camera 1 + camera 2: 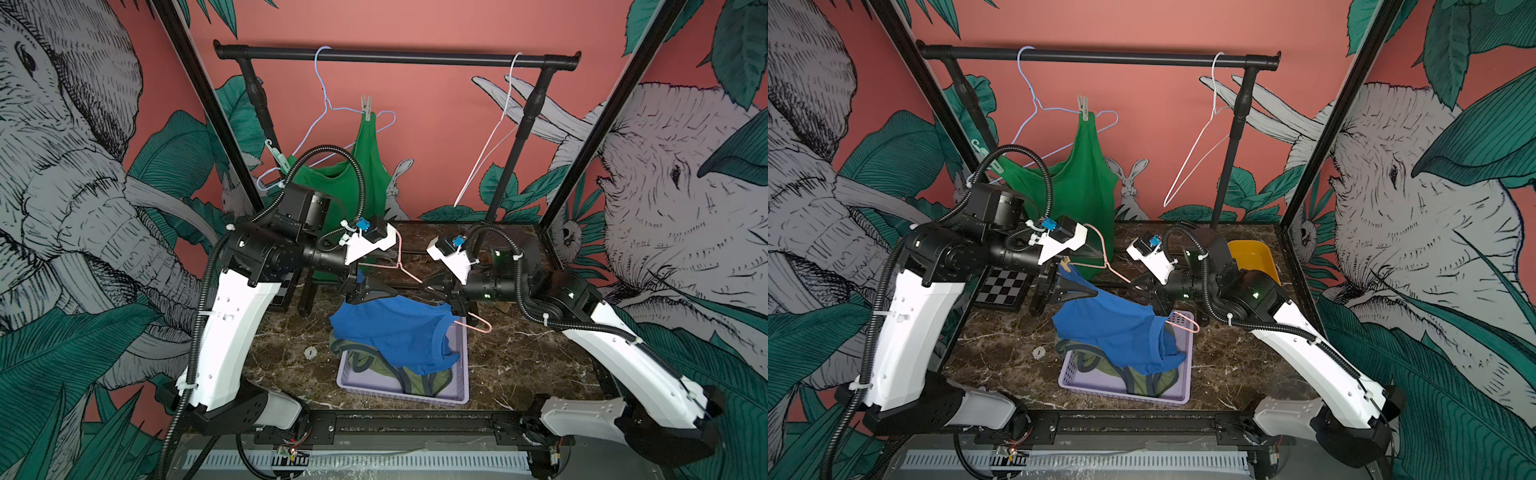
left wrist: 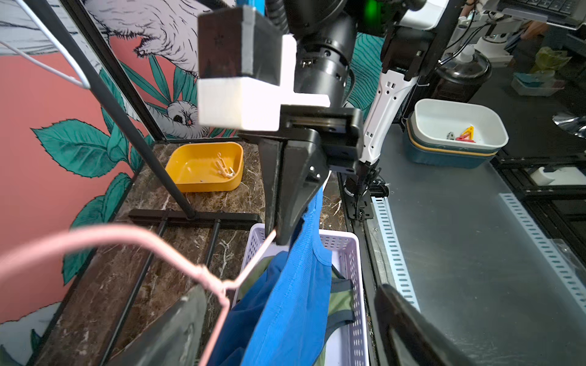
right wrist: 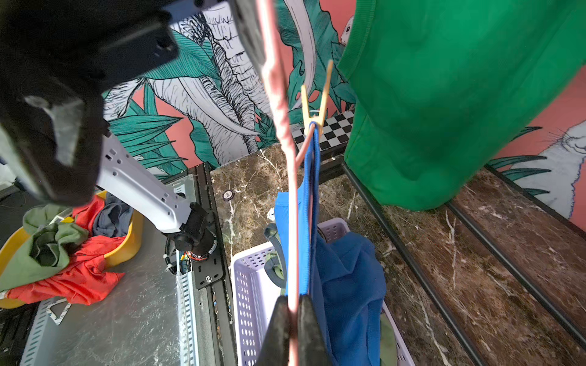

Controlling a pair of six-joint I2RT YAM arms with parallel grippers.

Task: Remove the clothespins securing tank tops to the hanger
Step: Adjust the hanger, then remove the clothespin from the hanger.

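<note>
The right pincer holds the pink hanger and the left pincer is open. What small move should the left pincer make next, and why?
Probably bring the open left pincer onto the free ends of the yellowish clothespin and squeeze. That pin clips a strap of the blue tank top to the pink hanger. The right pincer is shut on the hanger wire, so the hanger seems steadied.

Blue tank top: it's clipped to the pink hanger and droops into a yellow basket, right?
Not quite. The blue tank top is clipped to the pink hanger, but the basket it droops into is lilac, not yellow. Both top views show it.
</note>
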